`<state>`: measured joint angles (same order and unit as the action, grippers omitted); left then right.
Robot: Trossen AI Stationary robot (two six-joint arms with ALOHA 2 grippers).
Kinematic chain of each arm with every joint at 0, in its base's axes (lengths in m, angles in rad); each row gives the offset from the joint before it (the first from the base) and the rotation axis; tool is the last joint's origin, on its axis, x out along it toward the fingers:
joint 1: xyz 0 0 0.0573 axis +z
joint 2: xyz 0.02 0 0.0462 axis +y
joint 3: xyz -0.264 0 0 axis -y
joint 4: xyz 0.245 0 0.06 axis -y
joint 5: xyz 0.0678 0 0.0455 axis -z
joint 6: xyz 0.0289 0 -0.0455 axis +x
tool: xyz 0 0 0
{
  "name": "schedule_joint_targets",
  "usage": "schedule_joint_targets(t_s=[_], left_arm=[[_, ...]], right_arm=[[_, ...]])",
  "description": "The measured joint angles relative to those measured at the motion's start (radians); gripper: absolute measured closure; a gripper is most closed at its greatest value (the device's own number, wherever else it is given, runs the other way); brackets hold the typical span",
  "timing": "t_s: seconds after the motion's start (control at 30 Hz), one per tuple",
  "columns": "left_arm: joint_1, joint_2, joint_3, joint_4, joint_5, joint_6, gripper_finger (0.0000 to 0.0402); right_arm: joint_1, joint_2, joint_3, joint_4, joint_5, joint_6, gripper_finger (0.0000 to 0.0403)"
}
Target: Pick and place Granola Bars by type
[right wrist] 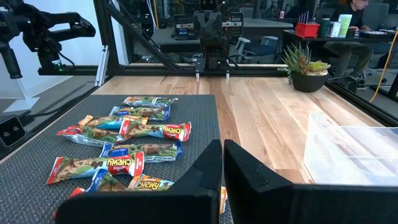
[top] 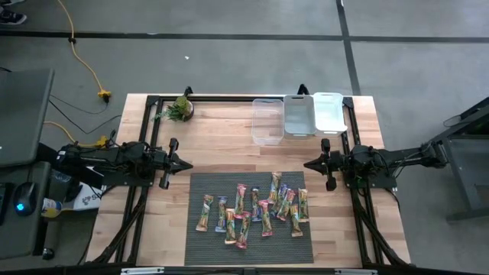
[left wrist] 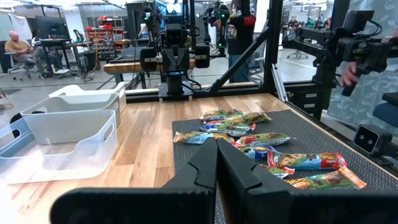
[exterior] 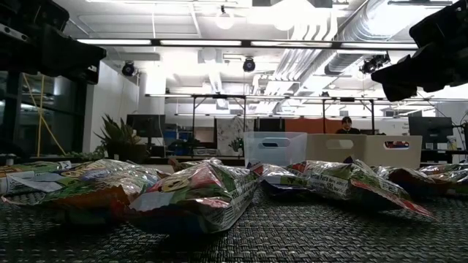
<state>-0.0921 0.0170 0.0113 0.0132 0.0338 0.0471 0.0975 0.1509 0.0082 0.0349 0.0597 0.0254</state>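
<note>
About a dozen wrapped granola bars point(top: 254, 210) lie scattered flat on a dark ribbed mat point(top: 199, 248) at the table's near middle; they also show in the left wrist view point(left wrist: 261, 140) and the right wrist view point(right wrist: 124, 134). My left gripper point(top: 188, 164) hovers shut over bare wood, left of the mat's far left corner. My right gripper point(top: 307, 163) hovers shut just beyond the mat's far right corner. Neither touches a bar.
Three open bins stand in a row at the table's far edge: a clear one point(top: 267, 121), a grey one point(top: 299, 114) and a white one point(top: 329, 111). A small potted plant point(top: 180, 108) sits at the far left. Bare wood lies between the grippers.
</note>
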Motion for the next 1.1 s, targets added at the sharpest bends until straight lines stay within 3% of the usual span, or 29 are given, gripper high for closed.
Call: schedule_joint_targets(t_s=[0.4,0.6,0.83,1.1], left_arm=[[0.000,0.000,0.000,0.000,0.000,0.000,0.0401],[0.000,0.000,0.000,0.000,0.000,0.000,0.0401],[0.000,0.000,0.000,0.000,0.000,0.000,0.0401],[0.000,0.000,0.000,0.000,0.000,0.000,0.0401]], right_arm=[[0.000,0.000,0.000,0.064,0.001,0.002,0.0402],[0.000,0.000,0.000,0.125,-0.063,0.096,0.0402],[0.000,0.000,0.000,0.165,-0.067,0.171,0.0402],[0.000,0.000,0.070,0.149,-0.060,0.130,0.0402]])
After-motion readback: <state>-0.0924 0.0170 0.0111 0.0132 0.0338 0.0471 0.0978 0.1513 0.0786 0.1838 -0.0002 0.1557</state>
